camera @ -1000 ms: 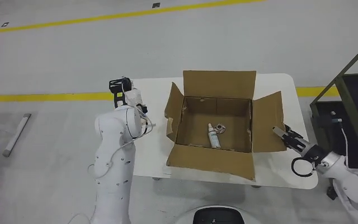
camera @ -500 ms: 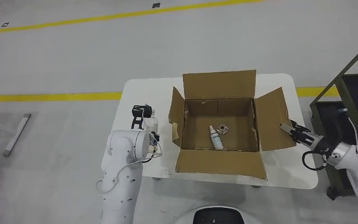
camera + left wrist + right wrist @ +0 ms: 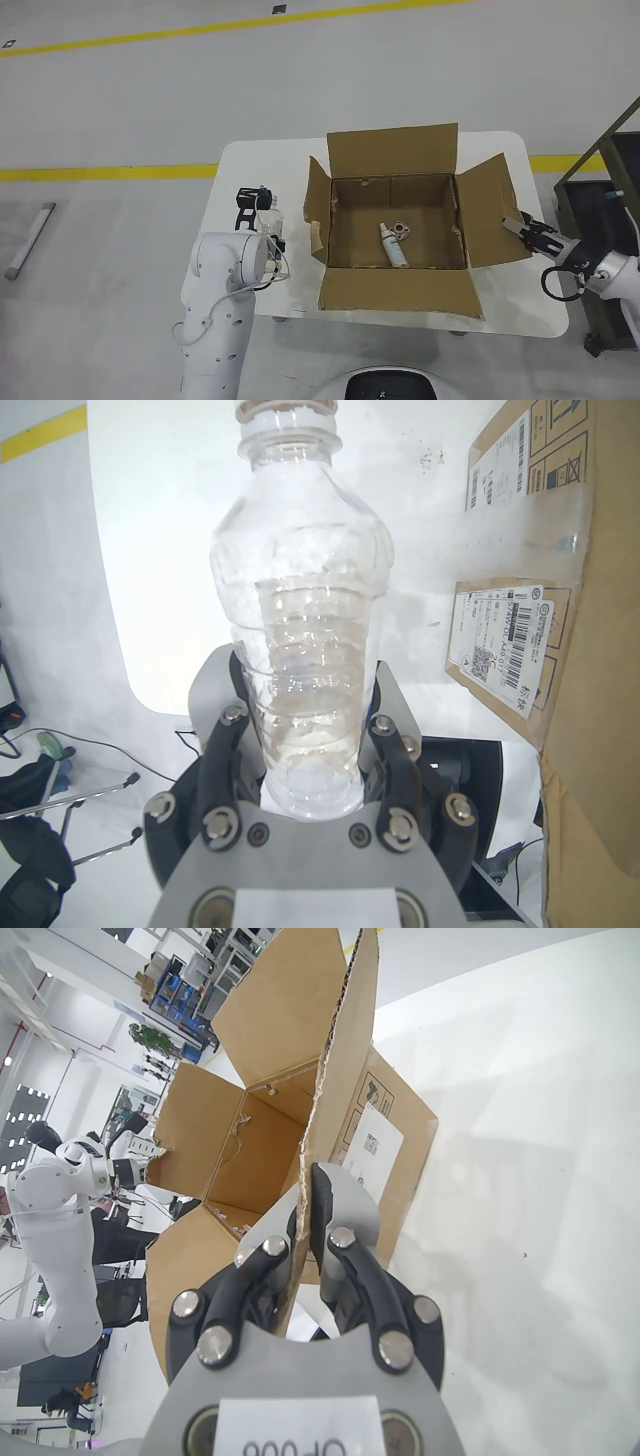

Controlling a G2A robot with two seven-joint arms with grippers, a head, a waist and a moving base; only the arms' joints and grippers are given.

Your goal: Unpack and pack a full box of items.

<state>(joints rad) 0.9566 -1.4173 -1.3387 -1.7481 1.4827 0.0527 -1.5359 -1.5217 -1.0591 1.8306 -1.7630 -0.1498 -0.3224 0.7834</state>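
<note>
The left gripper (image 3: 310,705) is clenching a clear plastic bottle (image 3: 300,590) low on its ribbed body, one finger on each side and the base sitting back toward the palm. The bottle's long axis is running straight out along the gripper's reach, with the capped neck pointing away from the wrist. How steeply it is tilting cannot be told. It is hanging over the white table (image 3: 270,165), outside the cardboard box (image 3: 392,152) and just beside its left wall, so the opening is lying on the robot's right of the bottle.

The right gripper (image 3: 305,1208) is pinching the torn edge of the box's right flap (image 3: 345,1028), one finger inside and one outside, holding it folded outward. Inside, a small white spray bottle (image 3: 392,245) and a little ring-shaped part (image 3: 403,230) are lying on the floor of the box, near each other.

The left arm is the nearer one to the bottle. If it is going down on the table, bare surface is lying right under it. If it is going into the box, it is needing to rise over the left wall and flap first.
</note>
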